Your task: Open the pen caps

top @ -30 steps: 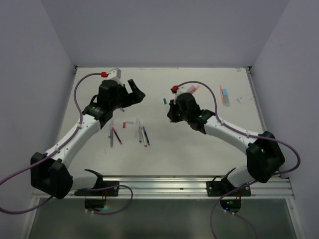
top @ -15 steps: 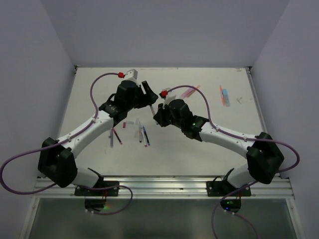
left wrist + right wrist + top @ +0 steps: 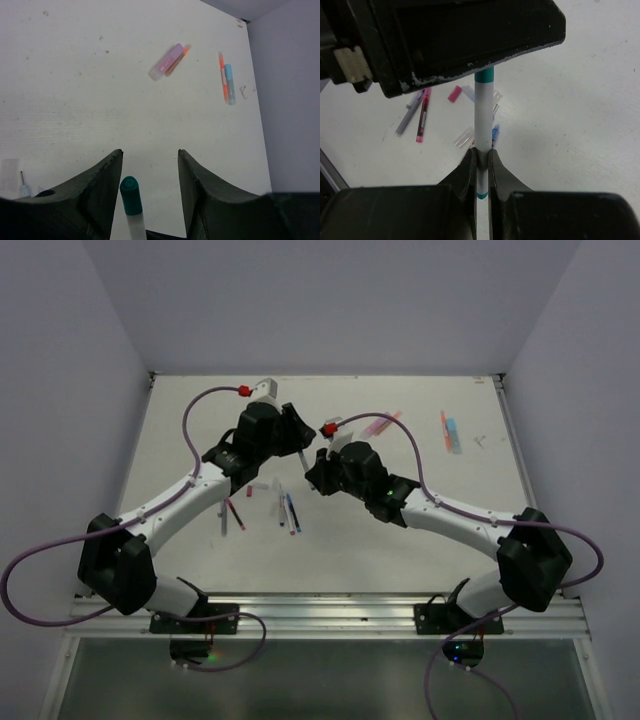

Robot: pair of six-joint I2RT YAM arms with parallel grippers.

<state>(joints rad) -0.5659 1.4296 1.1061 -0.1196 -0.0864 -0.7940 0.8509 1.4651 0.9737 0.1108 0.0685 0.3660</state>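
My right gripper [image 3: 482, 152] is shut on a white pen [image 3: 483, 115] and holds it upright above the table. The pen's teal cap [image 3: 131, 195] sits between the fingers of my left gripper [image 3: 150, 152]. It lies close to the left finger, with a clear gap to the right finger. The left gripper is open around the cap. From above, the two grippers meet over the middle of the table, left gripper [image 3: 303, 444] against right gripper [image 3: 318, 462], and the pen is visible between them.
Several loose pens [image 3: 288, 510] and a grey and a dark red pen [image 3: 422, 116] lie on the table below the grippers, with clear caps [image 3: 463, 136] and a pink cap [image 3: 454, 93]. A purple marker [image 3: 166, 68] and an orange and a light-blue pen [image 3: 229, 82] lie further back right.
Both arms have swung toward each other at mid-table. The right gripper brought the pen left, and the left gripper's jaws have narrowed around the teal cap.
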